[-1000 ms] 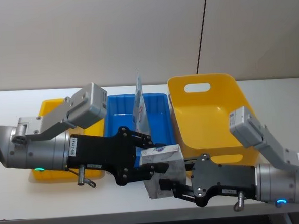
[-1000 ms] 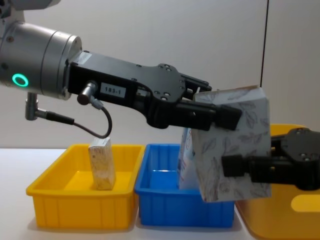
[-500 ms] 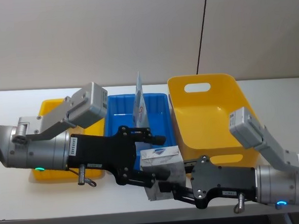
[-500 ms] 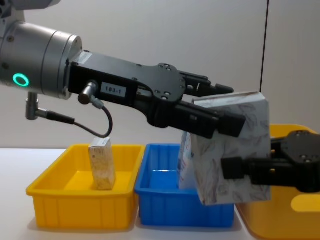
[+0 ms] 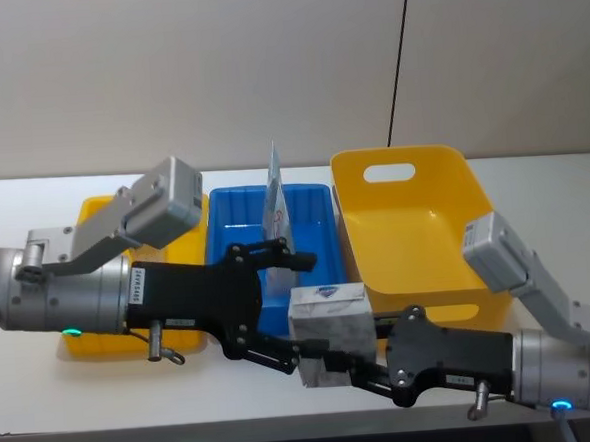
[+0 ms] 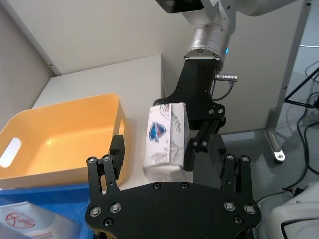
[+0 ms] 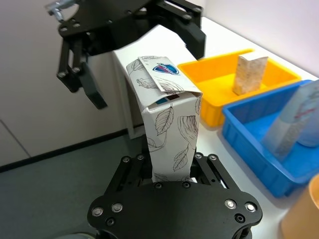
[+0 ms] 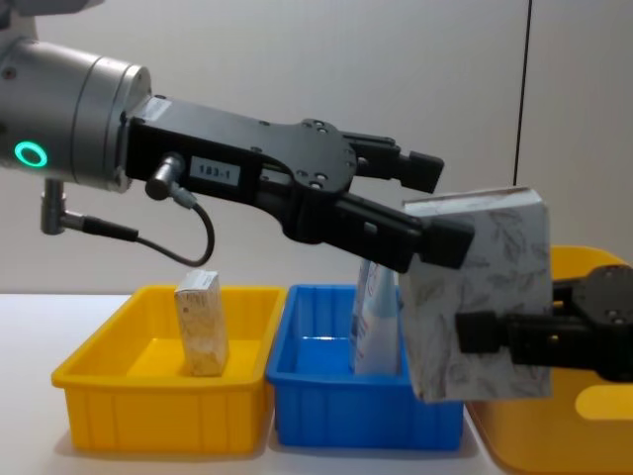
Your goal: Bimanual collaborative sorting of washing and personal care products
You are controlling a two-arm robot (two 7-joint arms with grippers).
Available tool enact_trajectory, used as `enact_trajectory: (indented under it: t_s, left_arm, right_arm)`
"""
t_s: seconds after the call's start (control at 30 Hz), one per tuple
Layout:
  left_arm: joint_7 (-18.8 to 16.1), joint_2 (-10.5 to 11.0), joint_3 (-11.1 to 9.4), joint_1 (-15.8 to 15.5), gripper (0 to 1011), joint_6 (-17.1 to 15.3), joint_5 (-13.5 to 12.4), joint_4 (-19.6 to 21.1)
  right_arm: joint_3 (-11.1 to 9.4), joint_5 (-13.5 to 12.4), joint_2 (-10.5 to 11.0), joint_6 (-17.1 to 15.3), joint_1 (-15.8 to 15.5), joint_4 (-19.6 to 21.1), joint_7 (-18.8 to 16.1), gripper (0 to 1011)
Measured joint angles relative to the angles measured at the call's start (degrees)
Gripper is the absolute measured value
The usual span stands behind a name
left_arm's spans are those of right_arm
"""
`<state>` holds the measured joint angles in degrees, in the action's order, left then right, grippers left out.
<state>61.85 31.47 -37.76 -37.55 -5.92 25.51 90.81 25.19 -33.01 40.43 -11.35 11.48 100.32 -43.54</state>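
Grey card printed with leaf outlines, the box (image 5: 329,324) hangs above the surface (image 5: 33,197) at the lower middle of the head view, in front of the blue tray (image 8: 336,421). The right gripper (image 5: 346,366) reaches in from the lower right with its fingers clamped on the box. The left gripper (image 5: 285,310) comes in from the left with its fingers spread wide, just beside the box; whether a tip touches it I cannot tell. Sorting looks partly done. A tan box (image 8: 201,323) stands in the small yellow tray (image 8: 148,416) at the left, and a white tube (image 8: 376,317) stands in the blue tray. The big yellow tub (image 5: 405,214) at the right shows nothing inside. What seems left is to bring the grey box to its bin and let it go.
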Motion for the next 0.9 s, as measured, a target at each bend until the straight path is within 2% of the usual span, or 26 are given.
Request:
enact_trajectory:
  t_s: [0.27, 0.53, 0.9]
  left_arm:
    - [-3.1, 1.4, 1.9, 1.9, 1001, -1.3, 1.3, 1.7]
    - [-6.7, 2.5, 3.5, 3.5, 1001, -3.6, 2.5, 3.5]
    - [-15.3, 4.2, 5.7, 7.3, 1001, -9.7, 3.7, 8.2]
  right_arm:
    - [-1.7, -0.8, 0.1, 0.5, -2.2, 0.6, 3.9, 332]
    - [-4.1, -1.6, -0.1, 1.7, -5.6, 1.8, 9.4, 332]
    - [-7.5, -1.8, -1.7, 2.9, -9.6, 3.2, 17.9, 332]
